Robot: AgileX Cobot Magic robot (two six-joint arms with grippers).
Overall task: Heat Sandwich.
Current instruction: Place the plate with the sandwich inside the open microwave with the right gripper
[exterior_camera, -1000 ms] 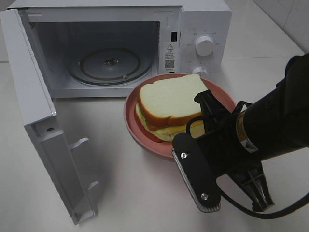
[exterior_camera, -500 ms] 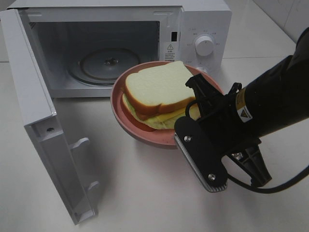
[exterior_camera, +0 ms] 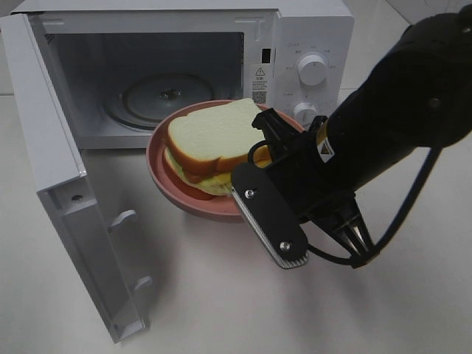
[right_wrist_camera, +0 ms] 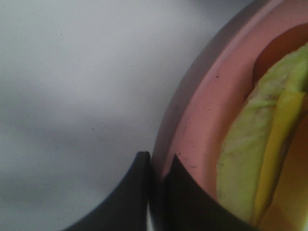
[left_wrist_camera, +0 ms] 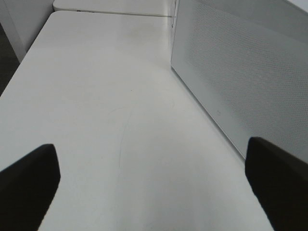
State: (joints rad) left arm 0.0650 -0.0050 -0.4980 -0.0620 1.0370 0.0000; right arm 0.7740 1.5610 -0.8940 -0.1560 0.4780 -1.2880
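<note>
The sandwich (exterior_camera: 210,136), white bread with brown crust and a yellow-green layer, lies on a round pink plate (exterior_camera: 158,173). My right gripper (exterior_camera: 259,164) is shut on the plate's near-right rim and holds it just in front of the open microwave (exterior_camera: 310,29). In the right wrist view the two dark fingers (right_wrist_camera: 130,192) of the right gripper (right_wrist_camera: 156,178) pinch the pink rim (right_wrist_camera: 202,125), with the sandwich's filling (right_wrist_camera: 250,159) beside them. The left gripper (left_wrist_camera: 154,183) stands open over bare table beside the microwave door's outer face.
The microwave door (exterior_camera: 51,162) hangs wide open at the left, reaching toward the table's front. A glass turntable (exterior_camera: 166,96) lies inside the cavity. Two knobs (exterior_camera: 312,68) sit on the right panel. A black cable (exterior_camera: 413,199) loops off the right arm.
The right arm has carried the plate and sandwich leftward and toward the microwave opening. The left gripper shows no change.
</note>
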